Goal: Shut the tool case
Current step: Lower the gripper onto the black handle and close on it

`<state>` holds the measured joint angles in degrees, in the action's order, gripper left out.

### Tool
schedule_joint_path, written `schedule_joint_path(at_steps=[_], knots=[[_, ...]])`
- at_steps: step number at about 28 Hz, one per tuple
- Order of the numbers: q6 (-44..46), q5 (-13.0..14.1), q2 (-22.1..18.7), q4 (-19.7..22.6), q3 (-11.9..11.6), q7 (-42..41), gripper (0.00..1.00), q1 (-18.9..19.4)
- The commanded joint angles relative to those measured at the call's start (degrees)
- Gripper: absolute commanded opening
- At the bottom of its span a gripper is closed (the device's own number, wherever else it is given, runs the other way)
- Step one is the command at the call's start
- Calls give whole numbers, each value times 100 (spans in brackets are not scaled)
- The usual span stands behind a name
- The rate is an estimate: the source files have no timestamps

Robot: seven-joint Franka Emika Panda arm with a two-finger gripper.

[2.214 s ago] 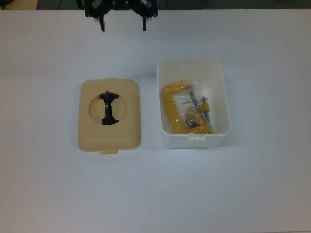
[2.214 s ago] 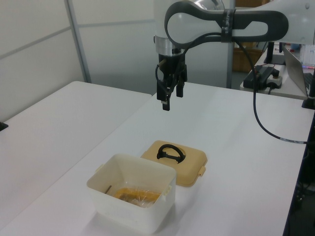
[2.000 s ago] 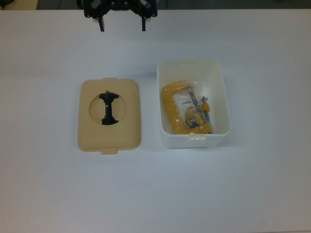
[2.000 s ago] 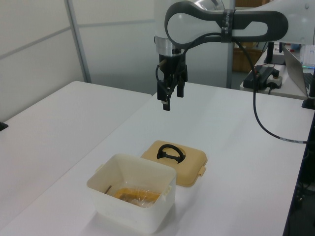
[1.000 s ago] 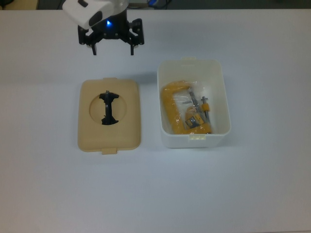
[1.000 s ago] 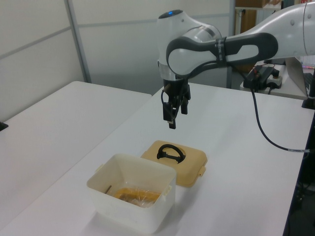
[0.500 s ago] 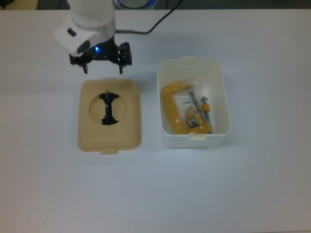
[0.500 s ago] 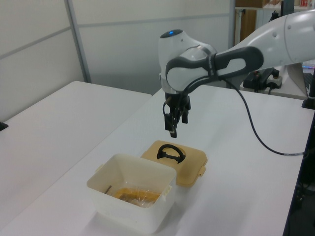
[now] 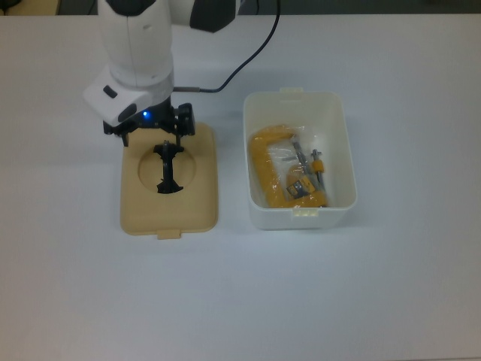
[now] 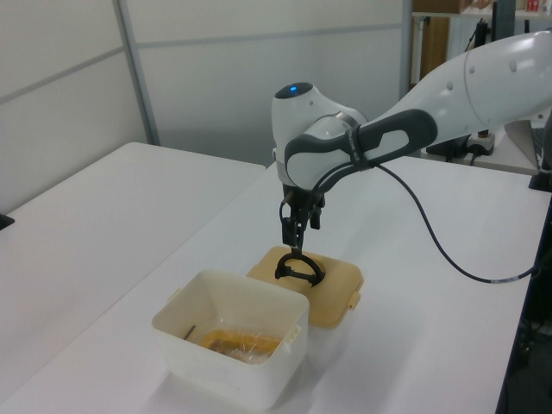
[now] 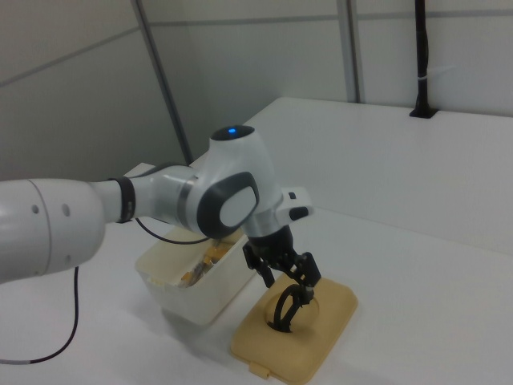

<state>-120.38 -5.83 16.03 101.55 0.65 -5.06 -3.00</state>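
The tool case's white tub (image 9: pixel 301 219) stands open in the top view's right half, with a yellow clamp in a clear bag (image 9: pixel 284 177) inside. Its tan lid (image 9: pixel 197 197) lies flat beside it on the top view's left, and the black handle (image 9: pixel 166 168) stands up in the round recess. My gripper (image 9: pixel 152 137) hangs open just above the handle's far end, one finger on each side. The left view shows the gripper (image 10: pixel 293 235) close over the handle (image 10: pixel 297 268), the lid (image 10: pixel 332 293) and the tub (image 10: pixel 228 371). In the right view the gripper (image 11: pixel 287 279) sits above the lid (image 11: pixel 325 329).
Everything rests on a white table (image 9: pixel 338 301). A black cable (image 9: pixel 240 60) trails from the arm across the table's far side. In the left view, a desk with equipment (image 10: pixel 461 129) stands behind the table.
The arm has come from the table's far edge toward the lid and lowered until the open gripper hangs just over the handle. Lid and tub have not moved.
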Motion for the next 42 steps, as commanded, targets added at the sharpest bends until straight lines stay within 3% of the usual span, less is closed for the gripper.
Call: schedule_joint_path(at_steps=[1, 15, 17, 23, 26, 29, 33, 37, 38, 42], knots=[[-346, -172, 207, 40, -21, -83, 100, -60], [-293, -190, 181, 119, -21, -39, 100, 28], [-293, -190, 181, 163, -21, -21, 95, 89], [-284, -190, 172, 260, -21, -4, 94, 300], [-284, -190, 172, 260, -12, -4, 88, 318], [-276, -190, 172, 260, -12, -4, 71, 318], [-284, -190, 172, 251, -12, -12, 41, 300], [-276, -182, 155, 251, -12, -47, 24, 274], [-276, -173, 137, 251, -12, -65, 15, 265], [-197, -173, 119, 242, -12, -65, 4, 256]])
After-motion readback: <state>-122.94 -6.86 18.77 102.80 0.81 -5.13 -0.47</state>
